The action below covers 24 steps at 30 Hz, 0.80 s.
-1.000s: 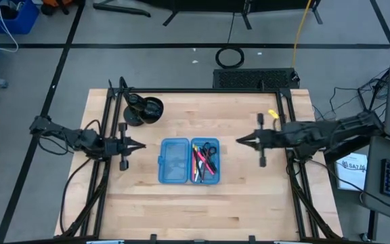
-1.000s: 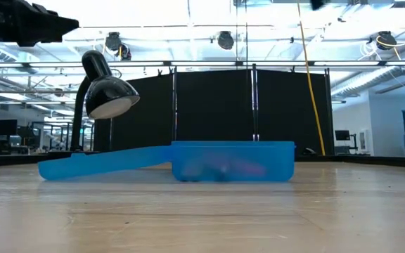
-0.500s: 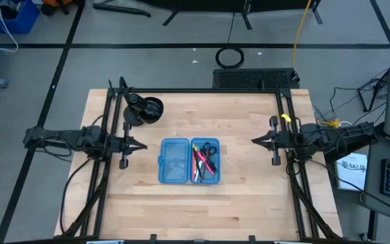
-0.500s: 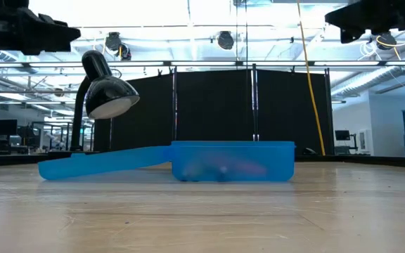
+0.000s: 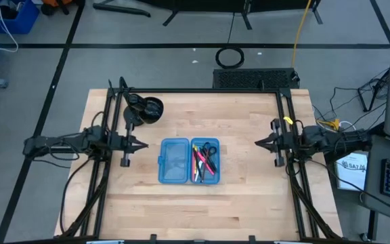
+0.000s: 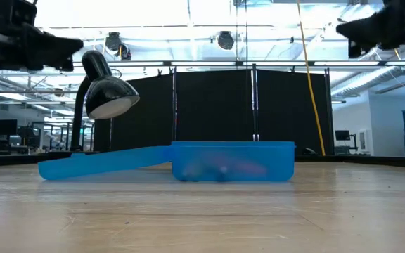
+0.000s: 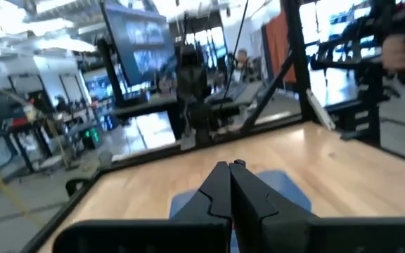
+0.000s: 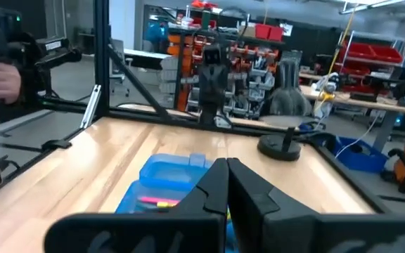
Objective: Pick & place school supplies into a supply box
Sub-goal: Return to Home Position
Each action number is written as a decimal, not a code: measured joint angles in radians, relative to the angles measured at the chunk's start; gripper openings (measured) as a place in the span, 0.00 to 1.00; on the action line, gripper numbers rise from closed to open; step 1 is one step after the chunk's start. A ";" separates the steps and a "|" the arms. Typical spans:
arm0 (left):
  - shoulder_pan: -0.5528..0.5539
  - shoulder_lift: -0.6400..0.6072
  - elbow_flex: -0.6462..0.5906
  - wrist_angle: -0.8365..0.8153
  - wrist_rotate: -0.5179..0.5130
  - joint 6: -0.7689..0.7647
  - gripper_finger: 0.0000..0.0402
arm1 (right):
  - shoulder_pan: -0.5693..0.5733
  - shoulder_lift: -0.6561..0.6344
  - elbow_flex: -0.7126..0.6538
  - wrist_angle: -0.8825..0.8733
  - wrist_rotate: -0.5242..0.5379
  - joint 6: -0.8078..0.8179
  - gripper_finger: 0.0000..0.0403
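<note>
Open flat at the middle of the counter (image 5: 249, 196): one blue supply box (image 5: 175, 160), two hinged halves side by side. Left half bare, right half loaded. Inside that right half, one pair of scissors (image 5: 210, 150) with black handles, plus a bundle of pens (image 5: 198, 164) in pink-red, yellow and dark, lying lengthwise. Too bunched to count for certain. Nothing loose in sight elsewhere on the wood, so probably done with the packing.

Over to the left hand (image 5: 139, 144): raised above the counter's left edge, pointing inward at the box, fingers pressed together on nothing. Same story for the right hand (image 5: 260, 143): up at the right edge, closed to a point, empty. Both well apart from the box, likely a parking pose, clear of the finished job.

Two hands, then, one box, one pair of scissors. Also one black desk lamp (image 5: 144, 108) near the far left corner, no part in the sorting.
</note>
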 joint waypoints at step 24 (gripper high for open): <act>-0.145 -0.119 0.002 -0.214 -0.174 0.024 0.00 | 0.000 -0.099 -0.246 0.195 0.004 0.031 0.00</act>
